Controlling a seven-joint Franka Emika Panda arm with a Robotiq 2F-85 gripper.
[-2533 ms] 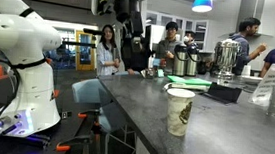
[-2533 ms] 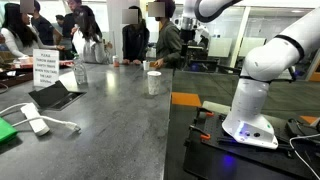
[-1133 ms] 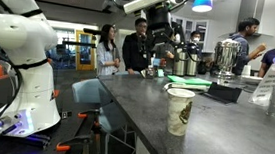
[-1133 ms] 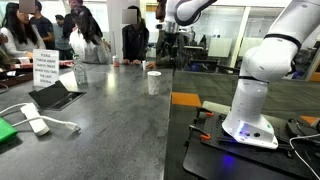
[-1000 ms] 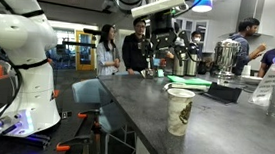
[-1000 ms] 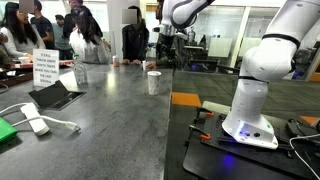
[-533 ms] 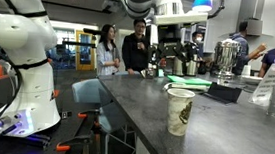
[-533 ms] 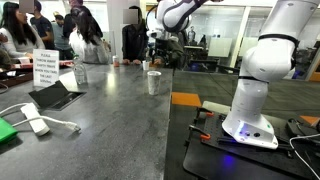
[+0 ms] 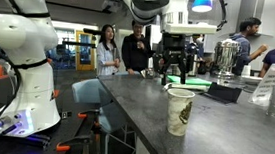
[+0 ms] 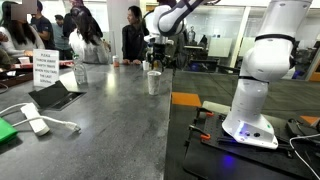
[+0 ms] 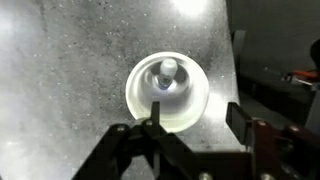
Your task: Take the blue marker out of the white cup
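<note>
Wrist view looks straight down past the hand [image 11: 194, 120], which is spread wide and carries nothing. Starting from the picture's left, one of its fingers [image 11: 152, 120] overlaps the near rim of the white cup [image 11: 167, 95]. The other finger sits well off to the right over bare worktop [image 11: 60, 90]. The cup is therefore under the hand but shifted toward the left finger, not centred in the gap. The blue marker [image 11: 165, 78] stands inside the cup with its rounded end pointing up at the camera. Its cap looks white, and its body below shows a blue tint in this view.

In both exterior views the hand [image 9: 172, 65] [image 10: 155, 60] hovers above the cup [image 9: 179, 111] [image 10: 153, 83], clear of its rim, and the marker is hidden below the rim.

By my reading, this is the approach step: the hand is lined up above the cup and the grasp has not begun. The next move calls for a small sideways correction to bring the marker midway between the fingers. After that comes a straight descent into the mouth without nudging the light cup, then closing on the marker's upper end.
</note>
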